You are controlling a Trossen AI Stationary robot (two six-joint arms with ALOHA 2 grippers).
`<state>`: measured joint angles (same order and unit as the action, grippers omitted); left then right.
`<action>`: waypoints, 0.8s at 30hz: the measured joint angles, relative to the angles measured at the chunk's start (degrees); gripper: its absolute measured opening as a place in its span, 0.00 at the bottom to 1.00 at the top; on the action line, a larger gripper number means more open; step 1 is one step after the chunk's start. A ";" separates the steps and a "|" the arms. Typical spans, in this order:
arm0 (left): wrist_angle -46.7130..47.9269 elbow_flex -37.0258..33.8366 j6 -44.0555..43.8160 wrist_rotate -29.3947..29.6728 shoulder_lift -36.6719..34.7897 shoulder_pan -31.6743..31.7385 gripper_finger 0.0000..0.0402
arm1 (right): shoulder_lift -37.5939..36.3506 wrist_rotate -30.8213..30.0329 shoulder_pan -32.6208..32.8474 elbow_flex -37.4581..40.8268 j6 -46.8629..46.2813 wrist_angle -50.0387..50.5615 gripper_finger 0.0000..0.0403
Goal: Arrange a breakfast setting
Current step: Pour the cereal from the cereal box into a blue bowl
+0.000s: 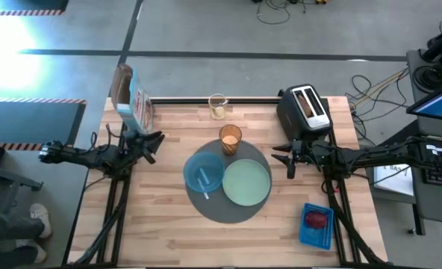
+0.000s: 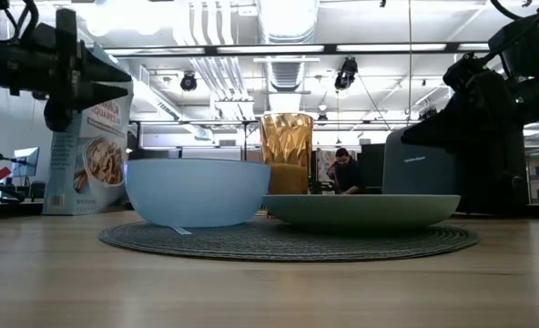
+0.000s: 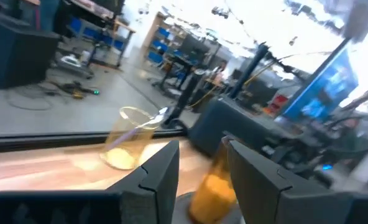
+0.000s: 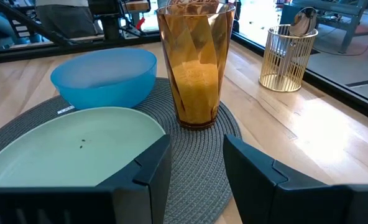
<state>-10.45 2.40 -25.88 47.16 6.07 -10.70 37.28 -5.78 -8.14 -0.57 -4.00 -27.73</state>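
A round dark-grey mat [image 1: 236, 213] lies mid-table. On it rest a blue bowl [image 1: 204, 172] with a pale strip under it, a pale-green plate [image 1: 246, 182] and an amber tumbler [image 1: 230, 140] at the mat's far edge. A red fruit [image 1: 317, 220] lies in the blue basket [image 1: 316, 226]. My left gripper [image 1: 158, 143] hovers open left of the tumbler, next to the cereal box [image 1: 131, 97]. My right gripper [image 1: 281, 157] hovers open right of the plate, in front of the toaster [image 1: 304, 110]. Toast shows in the toaster.
A small clear wire-like cup [image 1: 217, 107] stands at the table's far edge. The cereal box stands far left, the toaster far right, the basket near right. Bare wood [image 1: 161, 232] lies along the near edge.
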 joint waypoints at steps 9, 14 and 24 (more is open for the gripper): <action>16.91 11.54 -14.11 -7.13 4.83 -0.02 0.40 | 0.00 0.00 0.02 -0.01 0.01 0.00 0.33; 29.78 22.39 -14.57 -8.74 12.51 -0.24 0.42 | 0.00 0.00 0.01 0.01 0.02 0.00 0.33; 58.23 36.23 -30.62 -10.72 28.30 -0.63 0.44 | -0.01 0.00 0.01 -0.01 0.08 -0.01 0.33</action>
<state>47.77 38.64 -56.50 36.44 34.36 -11.33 37.26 -5.78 -8.13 -0.58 -3.92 -27.74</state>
